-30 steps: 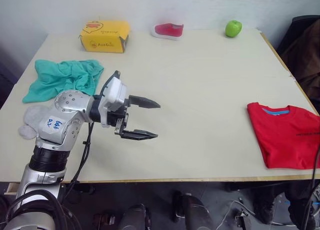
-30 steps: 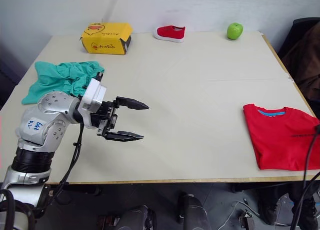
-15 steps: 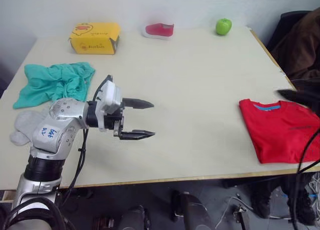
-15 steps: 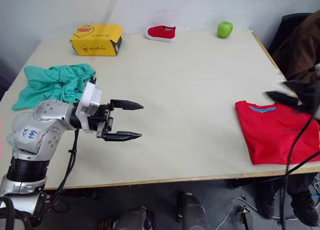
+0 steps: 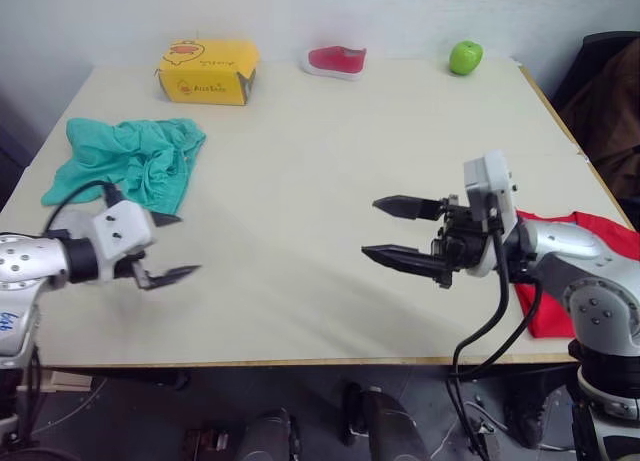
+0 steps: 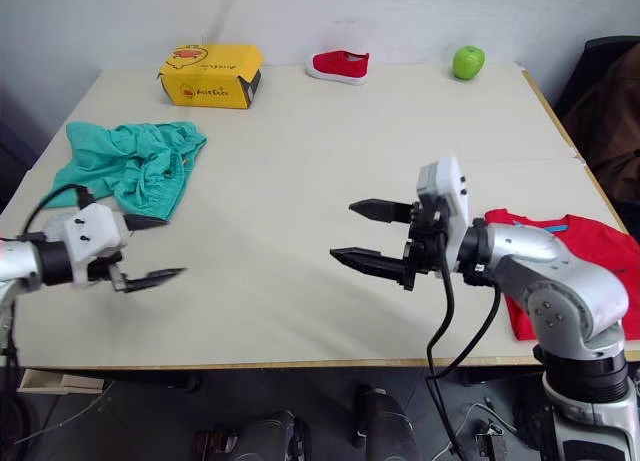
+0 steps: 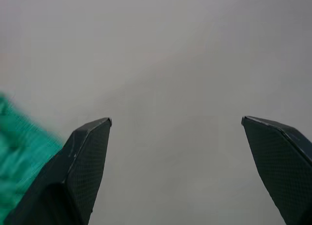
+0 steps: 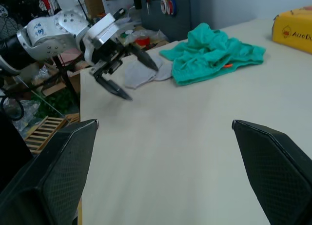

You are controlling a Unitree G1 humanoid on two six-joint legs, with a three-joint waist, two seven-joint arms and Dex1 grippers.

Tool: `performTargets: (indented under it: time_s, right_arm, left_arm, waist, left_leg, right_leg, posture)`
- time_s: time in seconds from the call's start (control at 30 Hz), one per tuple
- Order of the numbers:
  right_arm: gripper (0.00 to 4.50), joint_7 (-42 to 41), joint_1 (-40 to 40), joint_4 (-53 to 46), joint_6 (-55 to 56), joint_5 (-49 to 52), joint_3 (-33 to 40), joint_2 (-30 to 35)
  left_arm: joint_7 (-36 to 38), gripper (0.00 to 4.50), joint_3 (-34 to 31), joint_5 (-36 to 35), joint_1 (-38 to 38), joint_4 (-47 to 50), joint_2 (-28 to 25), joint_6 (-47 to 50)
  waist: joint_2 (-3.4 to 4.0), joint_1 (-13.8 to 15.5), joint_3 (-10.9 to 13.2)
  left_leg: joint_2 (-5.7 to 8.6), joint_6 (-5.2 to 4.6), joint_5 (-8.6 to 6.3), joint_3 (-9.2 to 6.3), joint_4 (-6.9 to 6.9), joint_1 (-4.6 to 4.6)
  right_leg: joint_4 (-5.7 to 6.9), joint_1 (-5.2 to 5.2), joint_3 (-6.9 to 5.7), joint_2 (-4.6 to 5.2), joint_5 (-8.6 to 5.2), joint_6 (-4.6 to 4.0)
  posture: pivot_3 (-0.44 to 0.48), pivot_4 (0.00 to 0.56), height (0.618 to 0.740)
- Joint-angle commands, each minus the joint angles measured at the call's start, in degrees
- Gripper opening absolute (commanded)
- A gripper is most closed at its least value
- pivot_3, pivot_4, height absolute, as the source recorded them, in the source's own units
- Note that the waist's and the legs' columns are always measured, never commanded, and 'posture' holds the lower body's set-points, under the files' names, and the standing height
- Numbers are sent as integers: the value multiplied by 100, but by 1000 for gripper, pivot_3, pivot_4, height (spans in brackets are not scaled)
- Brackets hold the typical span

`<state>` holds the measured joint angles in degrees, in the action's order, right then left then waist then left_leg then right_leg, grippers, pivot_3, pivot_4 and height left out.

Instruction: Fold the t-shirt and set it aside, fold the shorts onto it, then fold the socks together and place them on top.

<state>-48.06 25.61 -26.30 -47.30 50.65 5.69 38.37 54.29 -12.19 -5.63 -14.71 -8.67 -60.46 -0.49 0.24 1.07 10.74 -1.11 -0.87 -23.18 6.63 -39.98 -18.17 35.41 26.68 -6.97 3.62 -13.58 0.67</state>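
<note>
table (image 5: 330,161) centre bare between open end effectors.

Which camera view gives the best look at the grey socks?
The right wrist view: the socks lie flat beside the teal shorts, just behind the open left claw. In the left eye and right eye views the left arm covers that spot. The left wrist view catches a bit of teal cloth.
</note>
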Motion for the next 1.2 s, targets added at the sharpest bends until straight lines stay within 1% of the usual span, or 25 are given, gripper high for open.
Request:
performTargets:
  time_s: [0.03,0.1,0.17,0.23,0.33,0.47,0.67,0.73,0.77,0.97,1.0,1.03,1.1,1.13,1.17,1.2]
  right_arm:
    - [4467,97,30,-121,171,-72,8,-49]
    - [4467,172,-9,-147,184,-137,-9,-62]
    - [4467,257,-63,-178,190,-178,10,-60]
    - [4467,358,-122,-210,197,-219,56,-45]
    - [4467,470,-212,-268,235,-300,141,18]
    - [4467,566,-298,-340,217,-294,325,132]
    - [4467,694,-391,-449,171,-212,526,239]
    - [4500,751,-413,-488,182,-275,512,240]
    - [4500,767,-412,-509,187,-313,501,257]
    - [4500,733,-434,-549,178,-255,638,453]
    - [4500,678,-516,-592,223,-287,633,504]
    - [4500,588,-632,-665,265,-304,621,561]
    - [4500,446,-805,-804,351,-299,598,633]
    - [4500,428,-841,-839,373,-290,590,646]
    - [4500,425,-857,-856,390,-288,584,652]
    - [4500,430,-855,-849,347,-277,574,679]
  left_arm:
    - [-627,4500,399,921,-869,-1464,-135,-1387]
    - [-927,4500,766,1329,-1690,-2457,-7,-1848]
    - [-1059,4500,1111,1625,-2427,-3337,191,-2189]
    - [-1072,4500,1507,1984,-2946,-4043,329,-2530]
    - [-1153,4500,1948,2406,-3520,-4864,453,-2813]
    - [-1424,4500,2396,2872,-4025,-5614,584,-2925]
    - [-2024,4500,2771,3338,-4442,-6210,712,-2805]
    - [-2202,4058,2814,3409,-4483,-6372,724,-2640]
    - [-2221,3911,2799,3398,-4490,-6438,728,-2560]
    - [-2383,1976,2870,3458,-4538,-6584,699,-2349]
    - [-2287,1676,2730,3293,-4564,-6605,739,-2220]
    - [-2082,1371,2438,2952,-4609,-6639,842,-1957]
    - [-1536,641,1818,2238,-4701,-6657,1094,-1469]
    - [-1297,360,1627,2014,-4723,-6618,1196,-1351]
    - [-1047,106,1513,1860,-4729,-6533,1287,-1308]
    - [-829,47,1424,1729,-4745,-6432,1379,-1256]
  waist:
    - [-1,21,0]
    - [-10,46,-5]
    - [-21,48,-11]
    - [-31,29,-17]
    - [-40,-23,-16]
    - [-67,-83,-12]
    - [-72,-102,-15]
    - [-74,-114,-16]
    - [-74,-119,-16]
    - [-75,-119,-16]
    - [-76,-119,-17]
    - [-77,-112,-18]
    - [-79,-107,-16]
    - [-81,-95,-16]
    - [-84,-85,-17]
    - [-88,-79,-19]
  left_leg:
    - [0,-3,-1,2,0,0]
    - [1,-7,-4,1,-1,-3]
    - [3,-11,-4,-4,-1,-12]
    - [7,-17,-6,-4,-2,-18]
    - [10,-25,-11,6,-1,-22]
    - [8,-26,-12,12,-4,-23]
    - [8,-27,-11,10,-6,-15]
    - [9,-27,-11,11,-7,-13]
    - [9,-27,-11,11,-7,-12]
    - [8,-27,-11,13,-7,-10]
    - [8,-27,-11,13,-8,-10]
    - [8,-27,-11,13,-8,-10]
    - [8,-27,-11,10,-7,-14]
    - [8,-27,-11,9,-9,-16]
    - [9,-29,-10,8,-12,-19]
    - [11,-30,-9,8,-17,-20]
  right_leg:
    - [0,0,-2,2,0,0]
    - [10,0,-13,10,1,2]
    - [10,0,-29,16,3,4]
    - [7,1,-40,18,4,7]
    - [0,3,-55,17,5,9]
    - [0,3,-59,14,7,11]
    - [12,2,-50,21,6,11]
    - [15,2,-48,23,7,11]
    - [16,2,-47,23,7,11]
    - [18,2,-46,23,6,11]
    - [18,2,-46,24,6,11]
    - [18,2,-46,24,6,11]
    - [15,2,-51,23,6,11]
    - [14,2,-53,24,6,11]
    - [15,2,-54,26,6,11]
    - [15,2,-56,28,7,12]
  posture:
    - [0,150,740]
    - [0,150,740]
    - [0,150,740]
    - [0,150,740]
    - [0,150,740]
    - [0,150,740]
    - [0,150,740]
    - [0,150,740]
    - [0,150,740]
    - [0,150,740]
    - [0,150,740]
    - [0,150,740]
    - [0,150,740]
    - [0,150,740]
    - [0,150,740]
    - [0,150,740]
